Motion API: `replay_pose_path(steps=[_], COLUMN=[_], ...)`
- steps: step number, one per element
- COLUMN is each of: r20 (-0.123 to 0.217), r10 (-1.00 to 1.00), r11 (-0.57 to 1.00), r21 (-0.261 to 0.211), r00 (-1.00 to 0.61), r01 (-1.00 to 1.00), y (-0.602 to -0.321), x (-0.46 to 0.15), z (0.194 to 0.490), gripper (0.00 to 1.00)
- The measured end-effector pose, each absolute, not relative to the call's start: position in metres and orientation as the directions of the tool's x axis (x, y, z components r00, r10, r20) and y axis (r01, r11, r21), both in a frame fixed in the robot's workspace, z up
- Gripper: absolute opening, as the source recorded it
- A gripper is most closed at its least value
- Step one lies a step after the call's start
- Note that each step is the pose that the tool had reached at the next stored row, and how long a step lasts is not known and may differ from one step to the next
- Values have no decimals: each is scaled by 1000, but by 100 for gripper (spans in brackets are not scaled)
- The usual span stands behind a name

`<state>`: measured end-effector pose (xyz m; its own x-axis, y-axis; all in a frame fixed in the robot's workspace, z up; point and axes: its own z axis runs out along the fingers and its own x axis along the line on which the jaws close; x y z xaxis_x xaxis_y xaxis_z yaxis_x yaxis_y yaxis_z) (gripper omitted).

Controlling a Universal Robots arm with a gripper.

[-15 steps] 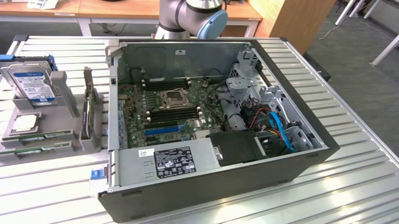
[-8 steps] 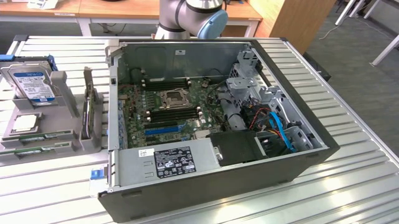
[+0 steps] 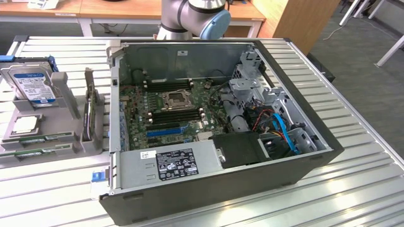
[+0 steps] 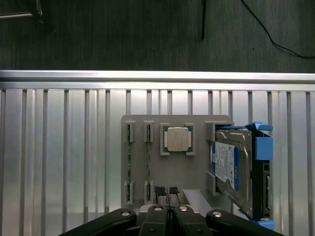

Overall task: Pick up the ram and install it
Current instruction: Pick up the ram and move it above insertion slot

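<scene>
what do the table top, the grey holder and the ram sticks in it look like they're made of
The table top looks like bare aluminium: ribbed slats with a bright, brushed sheen. The grey holder is probably plastic, since it is matte, evenly grey and shows no glare. The ram sticks look like green circuit board, seen edge-on in their slots, so their finish is hard to judge.

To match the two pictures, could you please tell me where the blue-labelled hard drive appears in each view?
Exterior view: the hard drive stands propped in the grey holder at the exterior view's far left.
Wrist view: the hard drive stands at one end of the grey holder.
Shared landmark: the silver processor chip in the holder.
</scene>
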<state>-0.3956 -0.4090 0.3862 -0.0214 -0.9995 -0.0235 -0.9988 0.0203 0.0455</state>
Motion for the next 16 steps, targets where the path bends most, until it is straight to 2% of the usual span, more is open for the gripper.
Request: replay_pose_path(steps=[2,4,5,16], r20=[-24,-24,-24,-24], r10=[-999,-999,-999,-999], r11=[20,20,20,20], r21=[45,45,45,45], r00=[-21,-21,-21,-21], r01=[-999,-999,-999,-999], y=[-409,-409,-409,-409], x=[-396,-396,-396,-396], z=[386,386,386,385], gripper=[23,23,30,30])
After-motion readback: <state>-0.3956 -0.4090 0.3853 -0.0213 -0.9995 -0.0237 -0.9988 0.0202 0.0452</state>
